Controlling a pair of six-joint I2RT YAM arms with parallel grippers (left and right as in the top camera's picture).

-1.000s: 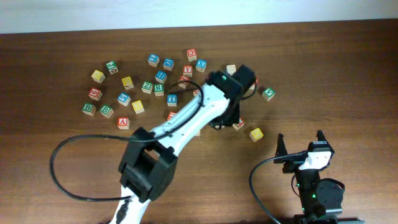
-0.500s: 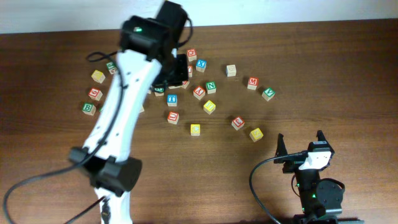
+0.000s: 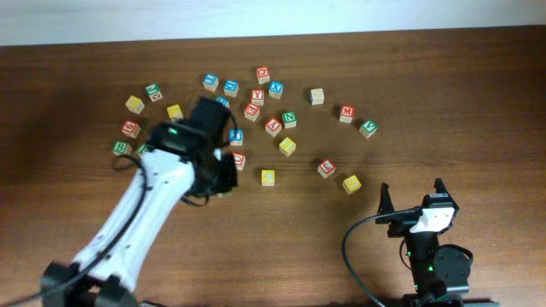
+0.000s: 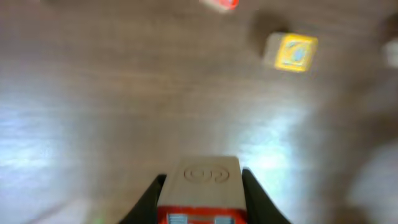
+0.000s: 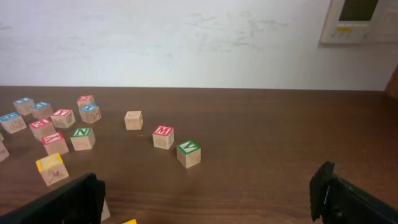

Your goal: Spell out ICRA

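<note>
**Left Gripper Is Holding a Red Block**

Nearest the front of the table [image 3: 478,102], the right gripper [image 3: 414,198] is sitting with its jaws spread wide and nothing between them. Farther in, the left gripper [image 4: 200,186] is pinching a red block [image 4: 200,216] between its two fingers. The letter on the block is hiding. Just past it, a yellow block [image 4: 290,51] is lying alone. Farthest back, many other blocks [image 3: 289,118] are lying scattered.
</note>
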